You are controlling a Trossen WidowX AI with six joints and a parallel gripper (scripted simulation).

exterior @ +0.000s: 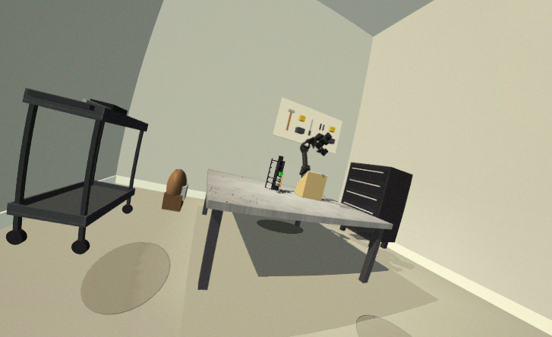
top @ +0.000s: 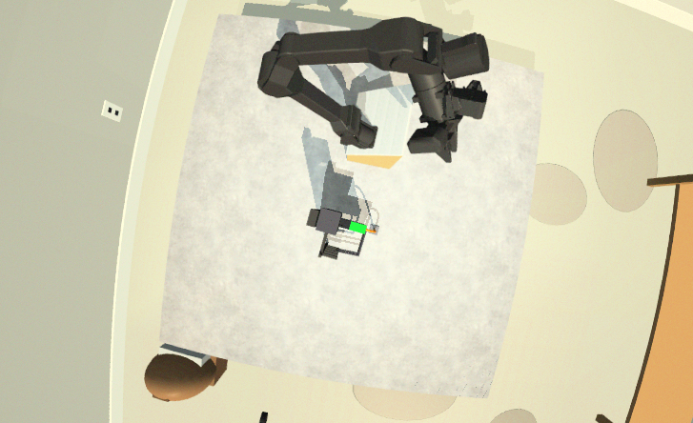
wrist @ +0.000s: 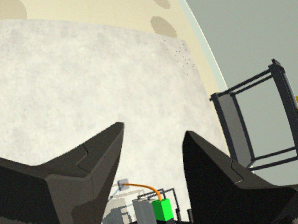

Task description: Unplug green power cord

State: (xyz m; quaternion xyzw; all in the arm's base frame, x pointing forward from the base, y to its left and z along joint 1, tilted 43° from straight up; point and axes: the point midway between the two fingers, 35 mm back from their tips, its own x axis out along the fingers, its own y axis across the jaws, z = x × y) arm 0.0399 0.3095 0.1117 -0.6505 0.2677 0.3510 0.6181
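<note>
A dark upright power strip (top: 329, 220) (exterior: 276, 180) stands on the table. The green plug (top: 357, 227) (exterior: 280, 174) (wrist: 162, 209) sits against its side, seemingly plugged in; the contact is too small to see clearly. Its orange cord (top: 371, 231) (exterior: 280, 183) (wrist: 145, 185) runs down to a small grey block (top: 375, 228) (wrist: 123, 184) on the table. My gripper (top: 433, 150) (exterior: 322, 152) (wrist: 154, 134) is partly open and empty, raised well above the table and away from the plug. In the wrist view the plug shows low, between the fingers but far beyond them.
A black wire rack (top: 360, 245) (exterior: 268, 175) adjoins the strip. A tan wedge-shaped box (top: 374, 160) (exterior: 313, 186) stands on the table (top: 264, 304) (exterior: 235, 194) between the strip and the arm's raised reach. A black cart (exterior: 55, 215) (wrist: 235, 125) stands beyond the table.
</note>
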